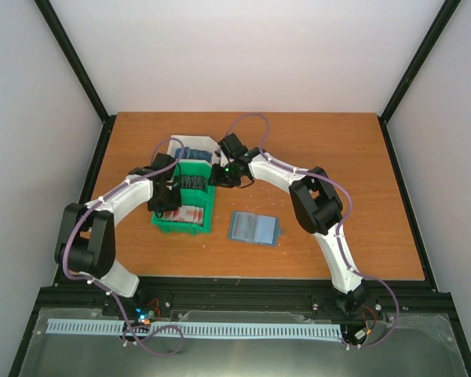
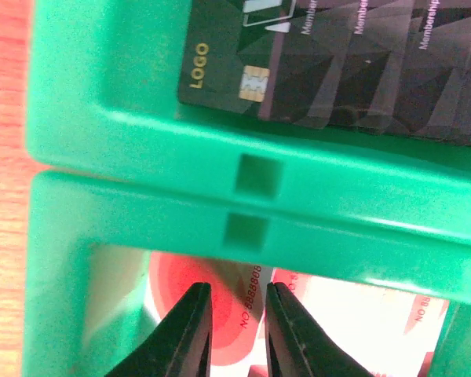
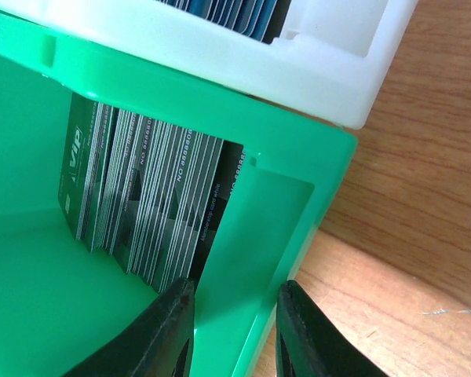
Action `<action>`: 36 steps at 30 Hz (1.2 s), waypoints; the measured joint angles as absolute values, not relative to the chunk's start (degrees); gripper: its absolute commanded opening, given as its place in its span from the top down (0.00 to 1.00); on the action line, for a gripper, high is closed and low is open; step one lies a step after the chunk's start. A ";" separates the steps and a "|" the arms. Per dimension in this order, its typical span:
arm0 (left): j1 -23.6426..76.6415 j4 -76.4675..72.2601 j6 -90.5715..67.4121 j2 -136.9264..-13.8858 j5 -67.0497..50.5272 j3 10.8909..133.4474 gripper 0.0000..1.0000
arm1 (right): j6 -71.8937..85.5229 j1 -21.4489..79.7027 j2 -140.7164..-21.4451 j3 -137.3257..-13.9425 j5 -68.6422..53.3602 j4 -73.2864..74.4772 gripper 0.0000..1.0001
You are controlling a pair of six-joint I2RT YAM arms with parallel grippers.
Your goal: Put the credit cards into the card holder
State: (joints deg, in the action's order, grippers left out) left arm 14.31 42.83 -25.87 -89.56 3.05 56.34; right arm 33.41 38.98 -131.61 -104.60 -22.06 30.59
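Note:
The teal-blue card holder (image 1: 253, 228) lies open on the table, right of the bins. Red credit cards (image 1: 184, 214) lie in the near compartment of the green bin (image 1: 180, 228). My left gripper (image 1: 169, 203) is down in that compartment. In the left wrist view it (image 2: 235, 289) is narrowly open just above the red cards (image 2: 180, 275), holding nothing. Dark cards (image 2: 337, 71) stand in the far compartment. My right gripper (image 1: 220, 174) straddles the green bin's right wall (image 3: 298, 173). It (image 3: 237, 284) is shut on that wall, one finger inside beside the dark cards (image 3: 157, 196).
A white bin (image 1: 200, 143) with blue cards (image 1: 195, 154) stands against the back of the green bin; it also shows in the right wrist view (image 3: 322, 71). The wooden table is bordered by black rails and white walls.

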 measured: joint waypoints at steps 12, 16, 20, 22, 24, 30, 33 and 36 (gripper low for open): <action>13.10 46.54 -25.56 -87.83 4.56 57.19 0.76 | 33.39 38.98 -131.59 -104.57 -22.04 30.59 0.71; 12.36 47.07 -25.56 -87.55 2.94 57.19 0.76 | 33.39 38.98 -131.59 -104.57 -22.06 30.59 0.71; 10.57 47.29 -25.58 -87.55 -0.60 57.19 0.76 | 33.39 38.98 -131.59 -104.57 -22.06 30.59 0.71; 9.87 47.18 -25.58 -87.55 -2.22 57.19 0.71 | 33.39 38.98 -131.59 -104.57 -22.06 30.59 0.71; 9.45 46.72 -25.43 -87.55 -3.99 57.12 0.67 | 33.39 38.98 -131.59 -104.57 -22.06 30.59 0.71; 10.35 42.98 -24.67 -87.92 -6.07 55.46 0.65 | 33.39 38.98 -131.59 -104.55 -22.06 30.57 0.71; 11.49 41.85 -24.62 -89.82 -4.91 55.42 0.69 | 33.39 38.98 -131.59 -104.51 -22.06 30.55 0.71; 12.62 41.30 -24.58 -91.74 -2.87 55.22 0.74 | 33.39 38.98 -131.59 -104.51 -22.06 30.55 0.71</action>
State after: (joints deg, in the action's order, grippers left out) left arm 12.62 41.30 -24.58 -91.74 -2.87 55.22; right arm 33.39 38.98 -131.59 -104.51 -22.06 30.55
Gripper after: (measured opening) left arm 0.299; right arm 0.290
